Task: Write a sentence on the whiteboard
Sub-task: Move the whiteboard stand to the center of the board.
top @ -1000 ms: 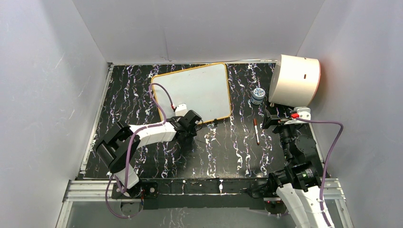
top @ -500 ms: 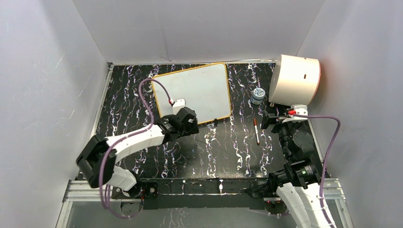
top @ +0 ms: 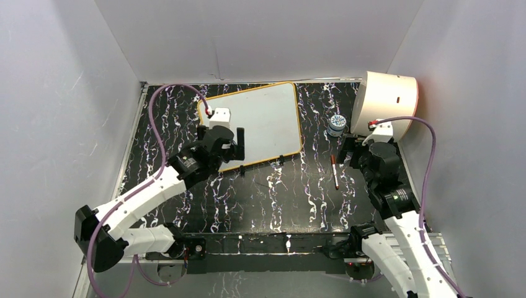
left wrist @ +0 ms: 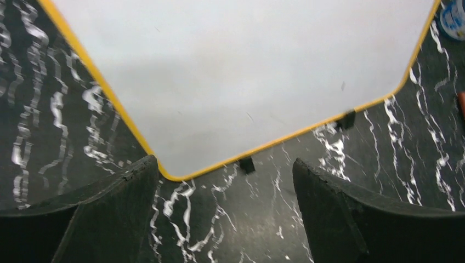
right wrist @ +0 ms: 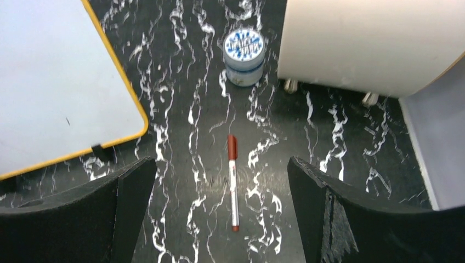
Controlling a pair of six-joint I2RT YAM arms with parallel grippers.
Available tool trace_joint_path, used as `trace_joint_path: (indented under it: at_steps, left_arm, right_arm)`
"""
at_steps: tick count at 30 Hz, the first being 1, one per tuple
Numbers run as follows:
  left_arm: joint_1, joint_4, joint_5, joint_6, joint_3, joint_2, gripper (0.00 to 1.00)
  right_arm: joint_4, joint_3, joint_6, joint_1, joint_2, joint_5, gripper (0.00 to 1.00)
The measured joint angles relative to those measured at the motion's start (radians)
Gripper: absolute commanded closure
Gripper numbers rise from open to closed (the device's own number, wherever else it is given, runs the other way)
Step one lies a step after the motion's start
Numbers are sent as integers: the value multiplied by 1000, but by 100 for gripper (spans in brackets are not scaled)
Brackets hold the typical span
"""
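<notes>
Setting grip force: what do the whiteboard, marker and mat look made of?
Whiteboard: smooth, faintly glossy white sheet, likely a coated panel, with an orange-yellow rim that looks like plastic. Marker: smooth plastic barrel, white with a red cap. Mat: black with printed white veins, matte finish; vinyl or rubber, cannot tell which.

The whiteboard (top: 260, 118) lies askew at the far middle of the black marbled table (top: 291, 198). The left gripper (top: 221, 139) hangs over its near-left corner, jaws spread. Right of the board stand a small blue-lidded jar (top: 337, 123) and a cream drum (top: 384, 104). A marker (top: 335, 172) lies just left of the right gripper (top: 351, 153).
</notes>
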Motion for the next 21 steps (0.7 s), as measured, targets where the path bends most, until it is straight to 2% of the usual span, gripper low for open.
trace_joint_path:
  at_steps: [4,8,13,15,21]
  left_arm:
    - [48,4,-36,91,35,-33,10]
    - [102,37,-45,166,-13,-131,9]
    - [153,49,-50,202,-64,-238,10]
    - [163,50,-39,217,-76,-265,7]
    - [190,53,-2,245,-106,-325,6]
  right_arm:
    - [-80,17,29,0,42,-29,1]
    - [-133,46,58,0,114,-65,1]
    - [-156,46,81,0,203,-114,1]
    - [-166,46,88,0,245,-122,1]
    - [-189,50,149,0,349,-82,1]
